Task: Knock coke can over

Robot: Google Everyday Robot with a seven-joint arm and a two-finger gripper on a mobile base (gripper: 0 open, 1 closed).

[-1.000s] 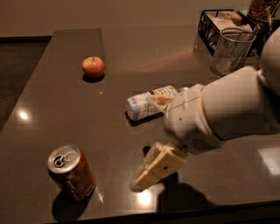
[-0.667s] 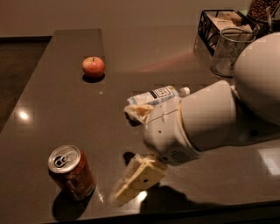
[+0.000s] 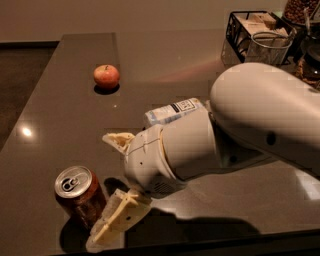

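Camera view: fingers wide, touching can

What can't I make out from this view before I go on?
All in the camera view:
- contact: the gripper, open, is beside the can; its lower finger overlaps the can's side, so touch cannot be told.
- the can's base: hidden by that finger.
- the bottle: mostly behind the arm.
- the jar, top right: cut off by the top edge.

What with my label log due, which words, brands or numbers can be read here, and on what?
None can be read.
On the bottle label: dark print, too blurred.
On the can: no brand legible.
On the gripper, jaws open beside the can: no text.
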